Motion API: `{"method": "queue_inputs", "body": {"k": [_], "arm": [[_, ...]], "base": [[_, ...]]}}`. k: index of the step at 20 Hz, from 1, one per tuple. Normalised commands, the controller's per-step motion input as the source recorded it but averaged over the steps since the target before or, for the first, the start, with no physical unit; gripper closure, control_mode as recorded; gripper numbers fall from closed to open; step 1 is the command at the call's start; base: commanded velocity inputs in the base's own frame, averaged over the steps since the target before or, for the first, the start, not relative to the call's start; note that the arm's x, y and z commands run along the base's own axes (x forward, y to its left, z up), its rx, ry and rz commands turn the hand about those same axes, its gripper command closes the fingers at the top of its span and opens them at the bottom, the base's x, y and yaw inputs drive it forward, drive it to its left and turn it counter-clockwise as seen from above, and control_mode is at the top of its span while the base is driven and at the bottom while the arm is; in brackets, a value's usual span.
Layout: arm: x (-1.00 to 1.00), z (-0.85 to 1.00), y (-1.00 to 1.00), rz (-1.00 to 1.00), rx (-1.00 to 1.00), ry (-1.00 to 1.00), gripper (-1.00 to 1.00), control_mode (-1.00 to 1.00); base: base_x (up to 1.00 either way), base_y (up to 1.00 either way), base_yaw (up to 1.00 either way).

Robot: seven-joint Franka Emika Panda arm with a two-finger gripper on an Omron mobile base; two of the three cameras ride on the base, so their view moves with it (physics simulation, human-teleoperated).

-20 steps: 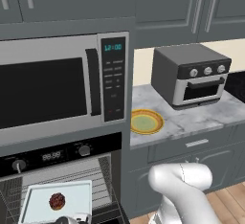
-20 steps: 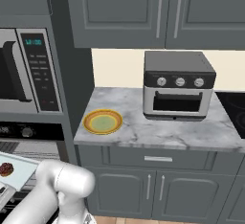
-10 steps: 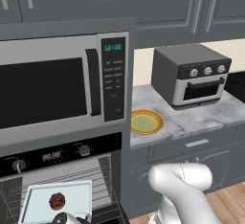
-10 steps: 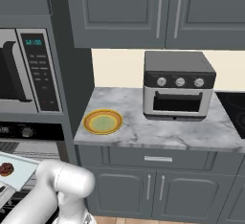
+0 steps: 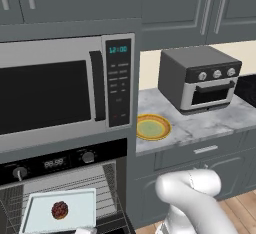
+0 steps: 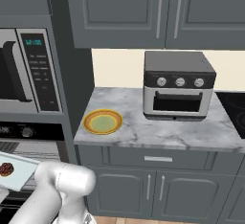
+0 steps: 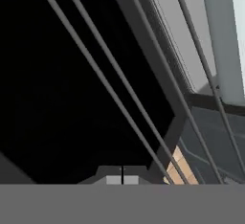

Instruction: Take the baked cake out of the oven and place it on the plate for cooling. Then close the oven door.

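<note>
The baked cake (image 5: 60, 209) is small, round and dark reddish-brown. It sits on a pale blue-grey baking tray (image 5: 35, 217) on the wire rack of the oven (image 5: 55, 164), which stands open. From the right base view the cake (image 6: 5, 169) shows at the far left edge. The plate (image 5: 152, 127) with its yellow-orange rim lies bare on the marble counter, right of the oven. My gripper (image 7: 122, 179) is at the tray's front edge, shut with nothing in it, and looks past wire rack bars (image 7: 119, 74) into a dark space. The oven door is below the frame.
A silver microwave (image 5: 60, 88) sits above the oven. A grey toaster oven (image 5: 200, 78) stands at the back of the counter (image 6: 158, 132), right of the plate. Grey cabinets run above and below. My white arm (image 5: 192, 195) bends down in front of the lower cabinets.
My hand at the bottom edge of the left base view has sunk mostly out of the frame. The cake, tray and plate have not moved.
</note>
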Motion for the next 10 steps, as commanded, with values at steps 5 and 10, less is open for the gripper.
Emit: {"method": "queue_inputs", "body": {"k": [5, 10], "arm": [[-0.03, 0.57, 0.02, -0.21, 0.03, -0.12, -1.0, -1.0], [-0.2, 0.48, 0.0, -0.27, 0.13, -0.02, -1.0, -1.0]], "base": [[0.0, 0.0, 0.0], [0.0, 0.0, 0.0]]}}
